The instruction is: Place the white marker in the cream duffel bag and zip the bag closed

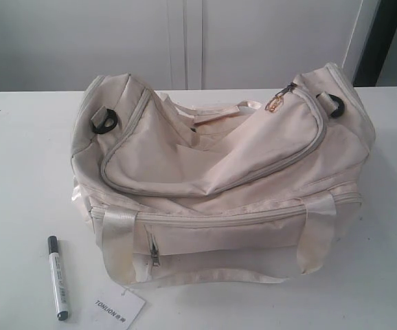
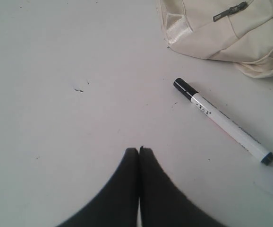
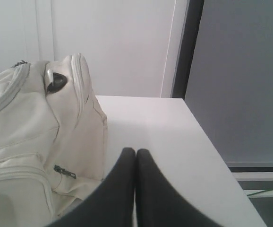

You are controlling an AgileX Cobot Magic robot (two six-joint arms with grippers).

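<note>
Lying on bare table (image 1: 20, 172) beside cream duffel bag (image 1: 219, 172), white marker (image 1: 58, 278) — left gripper (image 2: 139, 150), right gripper (image 3: 135, 151) both closed.

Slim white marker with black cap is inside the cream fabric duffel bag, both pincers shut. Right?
No. The slim white marker with black cap lies on the white table beside the cream fabric duffel bag, not inside it; the exterior view shows it. The left pincer and right pincer are shut.
</note>
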